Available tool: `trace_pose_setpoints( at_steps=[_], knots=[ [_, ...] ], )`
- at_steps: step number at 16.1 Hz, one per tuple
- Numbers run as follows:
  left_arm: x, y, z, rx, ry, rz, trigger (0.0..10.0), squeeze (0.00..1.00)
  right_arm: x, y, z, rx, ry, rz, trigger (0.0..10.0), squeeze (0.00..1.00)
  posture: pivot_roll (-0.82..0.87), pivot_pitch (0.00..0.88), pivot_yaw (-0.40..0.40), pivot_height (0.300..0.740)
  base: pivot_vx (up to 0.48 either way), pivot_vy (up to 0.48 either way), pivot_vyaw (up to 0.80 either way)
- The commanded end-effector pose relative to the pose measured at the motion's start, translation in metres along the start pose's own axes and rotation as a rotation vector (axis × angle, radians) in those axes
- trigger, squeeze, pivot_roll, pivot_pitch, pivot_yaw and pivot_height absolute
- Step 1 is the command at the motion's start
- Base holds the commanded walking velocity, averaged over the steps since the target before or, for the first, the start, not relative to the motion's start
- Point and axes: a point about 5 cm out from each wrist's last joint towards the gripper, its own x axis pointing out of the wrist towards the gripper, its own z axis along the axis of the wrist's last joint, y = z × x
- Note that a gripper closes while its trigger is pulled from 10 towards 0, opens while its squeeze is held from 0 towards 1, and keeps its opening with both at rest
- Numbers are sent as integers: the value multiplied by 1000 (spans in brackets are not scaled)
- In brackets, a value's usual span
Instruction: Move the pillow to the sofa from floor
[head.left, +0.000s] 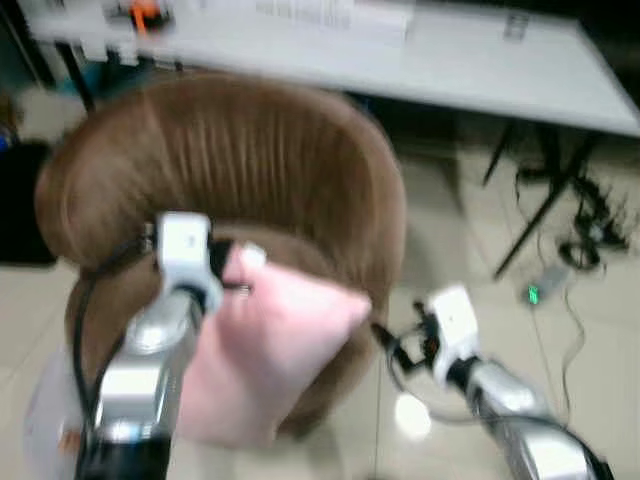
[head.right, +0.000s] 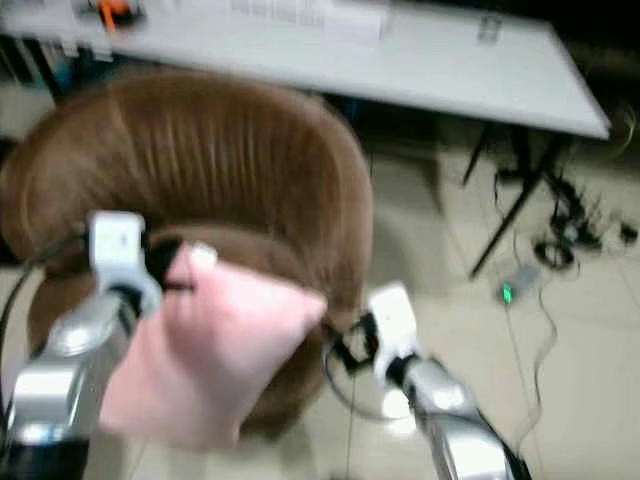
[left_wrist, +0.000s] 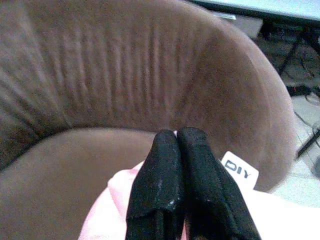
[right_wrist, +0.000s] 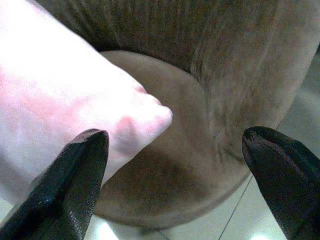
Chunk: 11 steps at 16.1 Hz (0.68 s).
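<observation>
A small white tag (left_wrist: 240, 170) sewn to the edge of the pink pillow (left_wrist: 280, 215) reads "DIY" in black capitals, seen in the left wrist view just beside the closed black fingers (left_wrist: 200, 185). Sheets on the white counter (head.left: 480, 60) behind the brown sofa (head.left: 240, 160) are too blurred to read.

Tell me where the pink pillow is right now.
The pink pillow hangs over the brown sofa's seat front, pinched at its top edge by the left tool.

Both eye views are motion-blurred and soft throughout; a glare spot shines on the floor (head.left: 412, 415) at five o'clock; wrist views look sharper.
</observation>
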Motion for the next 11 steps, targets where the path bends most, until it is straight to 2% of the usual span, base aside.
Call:
trace_pose_setpoints(
  at_steps=[1,6,8,10,11],
  knots=[
    [-1,12,9,19,-39,41,0,0,4,6,9,-9,-32,23,10000,67,4,94,-42,740,0,0,0],
    [28,45,40,77,-97,98,0,0,6,11,8,3,-33,32,10000,67,3,99,-33,740,0,0,0],
    [47,66,56,136,-111,117,0,0,7,14,8,12,-39,32,10000,67,-6,101,-22,740,0,0,0],
    [62,77,61,188,-87,120,0,0,7,18,7,20,-43,30,10000,67,-14,102,-13,740,0,0,0],
    [68,76,62,231,-79,93,0,0,7,19,6,23,-43,26,10000,71,-19,103,-8,740,0,0,0]
  ],
)
